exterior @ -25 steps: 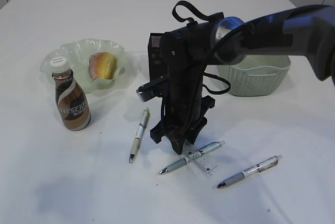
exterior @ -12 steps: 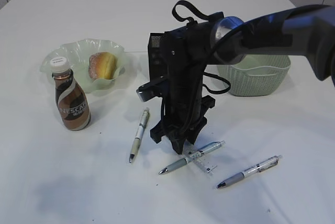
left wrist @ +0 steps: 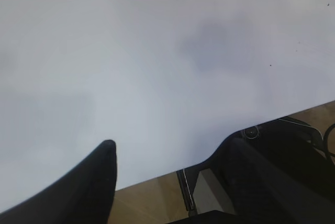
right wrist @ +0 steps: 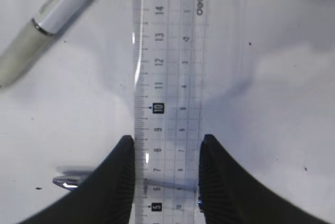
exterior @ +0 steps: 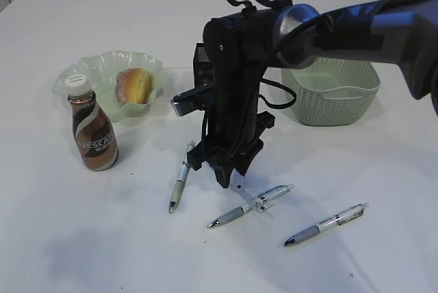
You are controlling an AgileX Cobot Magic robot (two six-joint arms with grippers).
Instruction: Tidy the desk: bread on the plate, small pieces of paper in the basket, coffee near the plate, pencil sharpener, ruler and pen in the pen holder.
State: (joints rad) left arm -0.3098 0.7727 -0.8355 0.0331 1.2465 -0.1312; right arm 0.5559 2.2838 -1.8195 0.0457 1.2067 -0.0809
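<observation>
Reaching in from the right across the middle of the desk [exterior: 102,238], right arm bent steeply down, right gripper [exterior: 224,173] pointing at the tabletop just beside the middle pen [exterior: 250,207]. Clamped on the ruler [right wrist: 167,77] by both long edges, 2 black fingers [right wrist: 112,182] pressing either side near its low-numbered end, the rest of the clear strip running away toward a pen barrel at the top left of the wrist view. Hard to judge from the exterior view whether the far end of the ruler touches the table or the pen. Held high beyond the near edge of the desk, left gripper [left wrist: 167,182] with its 2 dark fingers spread wide, nothing between them. On the left, bread [exterior: 134,85] lying in the plate [exterior: 102,64], coffee [exterior: 93,129] upright just in front of it. Behind the arm, pen holder [exterior: 203,67] mostly hidden; basket [exterior: 332,94] at the right. 2 more pens on the desk: 1 [exterior: 182,176] left of the gripper, 1 [exterior: 327,224] at the right front.
</observation>
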